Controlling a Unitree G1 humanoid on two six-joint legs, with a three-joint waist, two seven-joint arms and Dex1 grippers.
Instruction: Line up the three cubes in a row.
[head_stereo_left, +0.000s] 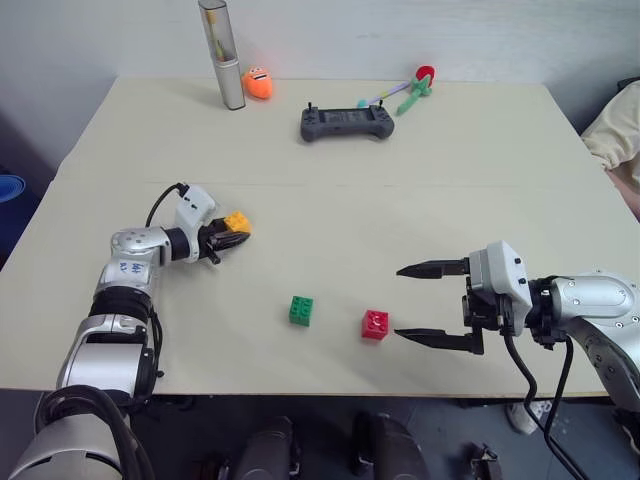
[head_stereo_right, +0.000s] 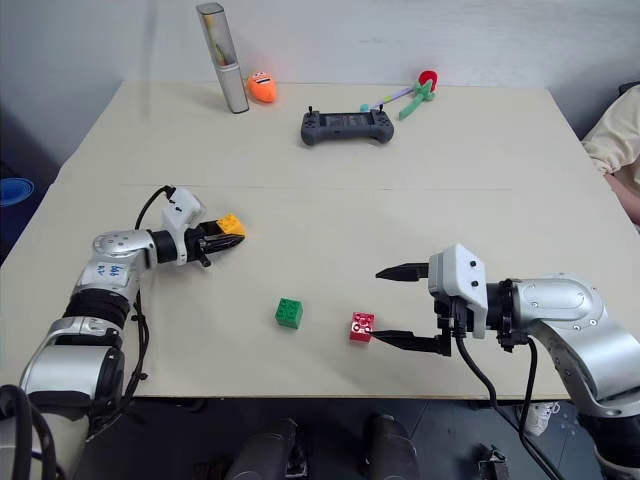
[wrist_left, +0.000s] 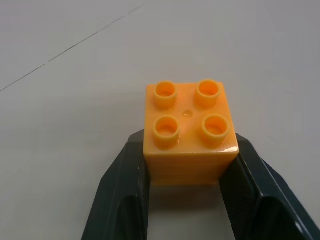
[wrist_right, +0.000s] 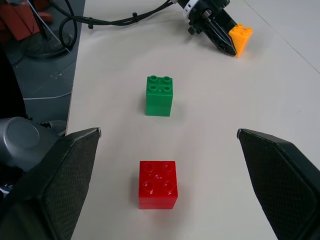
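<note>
My left gripper (head_stereo_left: 232, 238) is shut on the yellow-orange cube (head_stereo_left: 237, 221) at the left of the table; the left wrist view shows the cube (wrist_left: 189, 132) clamped between both fingers, studs up. The green cube (head_stereo_left: 301, 310) and the red cube (head_stereo_left: 375, 324) sit side by side near the front edge, a short gap between them. Just right of the red cube, my right gripper (head_stereo_left: 418, 302) stands wide open, pointing left. In the right wrist view the red cube (wrist_right: 158, 183) lies between its fingers, the green cube (wrist_right: 159, 94) beyond it.
At the back of the table lie a grey game controller (head_stereo_left: 346, 123), a round orange toy (head_stereo_left: 257, 84), a tall clear tube (head_stereo_left: 221, 54) and a green-and-red toy (head_stereo_left: 415, 88). A seam crosses the table (head_stereo_left: 420, 200).
</note>
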